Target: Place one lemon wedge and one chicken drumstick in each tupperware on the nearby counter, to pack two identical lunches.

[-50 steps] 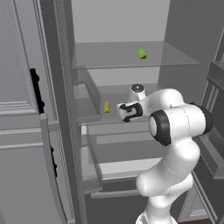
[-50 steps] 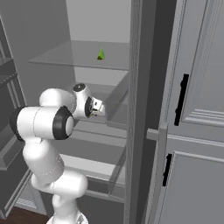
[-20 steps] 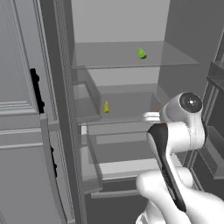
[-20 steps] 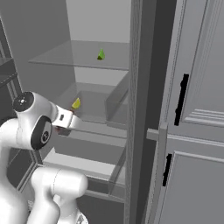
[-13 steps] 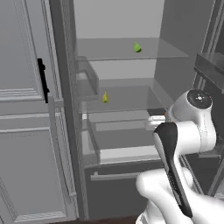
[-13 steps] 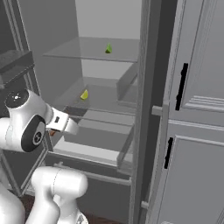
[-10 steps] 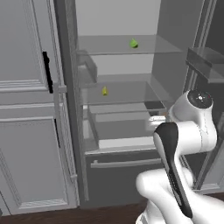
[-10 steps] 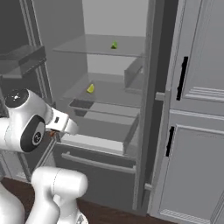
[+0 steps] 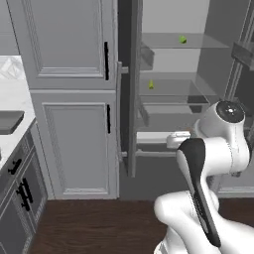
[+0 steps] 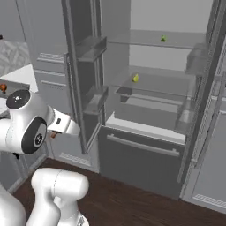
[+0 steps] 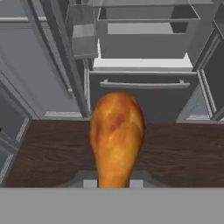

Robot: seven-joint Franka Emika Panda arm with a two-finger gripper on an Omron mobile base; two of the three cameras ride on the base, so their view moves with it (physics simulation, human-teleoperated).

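A golden-brown chicken drumstick (image 11: 116, 135) hangs in my gripper (image 11: 113, 184), which is shut on its thin end; in the hand view it points down over the dark wood floor in front of the open fridge. In the right base view the gripper (image 10: 57, 131) sits beside my white arm at the left, with a bit of orange drumstick (image 10: 53, 135) showing below it. One lime wedge (image 9: 183, 39) lies on the fridge's top glass shelf and a lemon wedge (image 9: 151, 85) on the shelf under it. The white marbled counter (image 9: 11, 94) is at the far left. A grey tupperware lies on it.
The fridge stands open with its door (image 10: 81, 79) swung out, and the drawer (image 10: 145, 128) below is shut. Tall grey cabinets (image 9: 74, 99) stand between fridge and counter. A grey tupperware lies on the counter. Another drumstick lies in it.
The whole picture has shifted: the base has backed away from the fridge and turned left, bringing cabinets and counter into view. The gripper stays shut on the drumstick.
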